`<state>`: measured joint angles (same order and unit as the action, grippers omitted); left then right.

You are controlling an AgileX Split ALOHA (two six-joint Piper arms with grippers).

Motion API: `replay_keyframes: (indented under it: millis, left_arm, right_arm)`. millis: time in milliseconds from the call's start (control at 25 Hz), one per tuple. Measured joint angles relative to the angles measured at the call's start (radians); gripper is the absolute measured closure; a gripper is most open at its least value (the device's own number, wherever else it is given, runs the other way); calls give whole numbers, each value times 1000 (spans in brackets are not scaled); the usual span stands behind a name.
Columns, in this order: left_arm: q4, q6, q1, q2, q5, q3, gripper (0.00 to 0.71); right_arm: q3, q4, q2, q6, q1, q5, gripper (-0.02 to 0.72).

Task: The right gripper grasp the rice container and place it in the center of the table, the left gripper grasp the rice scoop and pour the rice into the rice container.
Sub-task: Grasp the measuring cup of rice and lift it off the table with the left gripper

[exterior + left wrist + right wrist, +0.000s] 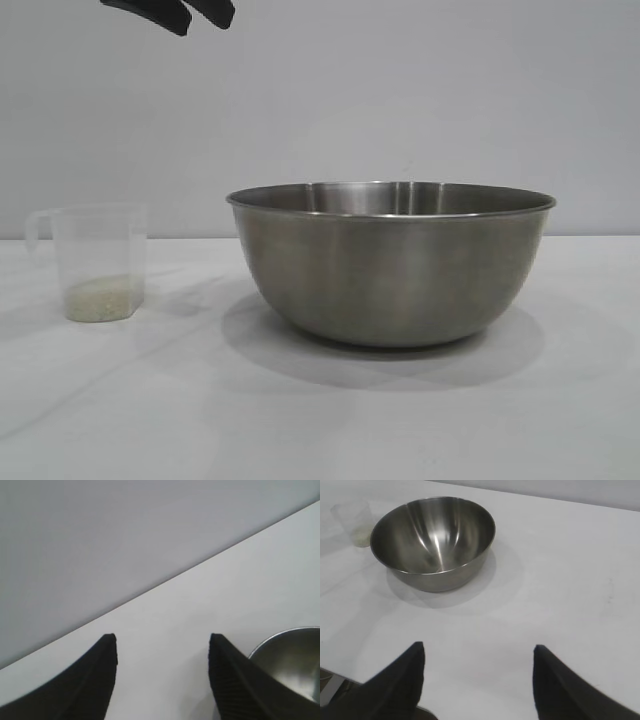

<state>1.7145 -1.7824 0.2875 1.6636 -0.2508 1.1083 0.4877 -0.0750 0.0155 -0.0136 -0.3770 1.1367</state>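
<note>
The rice container, a large steel bowl, stands empty on the table near the middle; it also shows in the right wrist view and partly in the left wrist view. The rice scoop, a clear plastic cup with a little rice at its bottom, stands to the bowl's left and shows in the right wrist view. My left gripper hangs high above the scoop, open and empty. My right gripper is open and empty, well back from the bowl.
A plain grey wall stands behind the table. The white cloth lies bare around the bowl and the scoop. The table's edge shows at the corner of the right wrist view.
</note>
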Motion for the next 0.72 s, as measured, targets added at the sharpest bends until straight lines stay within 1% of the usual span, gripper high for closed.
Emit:
replay_keyframes:
  millis: [40,80,120,160,200,240,280,320,360,400,440,480,560,600,720]
  left_arm:
    - [-104,94,-2,0,-1,0,368]
    - [-282,265,-2,0,3,0,368]
    - [-528,468,2,-2,21,0,368]
    - [-759,757,12,-4,55,-3,368]
    - [-1036,1052,20,-9,85,-12,368]
    - [-1290,1280,29,-17,102,-21,368]
    - [-1504,1514,37,-29,107,-29,368]
    - [-1651,1700,41,-42,118,-38,368]
    - [-1792,1841,41,-59,138,-55,368]
    - [-1895,1926,41,-79,166,-77,368]
    - [-1954,1994,41,-98,209,-113,368]
    - [-2000,2035,41,-123,260,-160,368]
    - [-2049,2063,41,-174,365,-263,368]
    - [-2057,2063,41,-192,418,-318,368]
    - [-2069,2008,41,-242,546,-448,368]
  right_arm:
    - [0,0,0,0,0,0,305]
    - [0,0,0,0,0,0,305]
    - [0,0,0,0,0,0,305]
    - [0,0,0,0,0,0,305]
    - [0,0,0,0,0,0,305]
    - [0,0,0,0,0,1,305]
    - [0,0,0,0,0,1,305]
    - [0,0,0,0,0,1,305]
    - [0,0,0,0,0,1,305]
    - [0,10,0,-5,0,1,305]
    - [0,44,0,-7,0,1,305]
    - [0,94,0,-3,0,1,305]
    - [0,158,0,18,0,0,305]
    - [0,173,0,22,0,0,305]
    - [0,182,0,29,0,0,305]
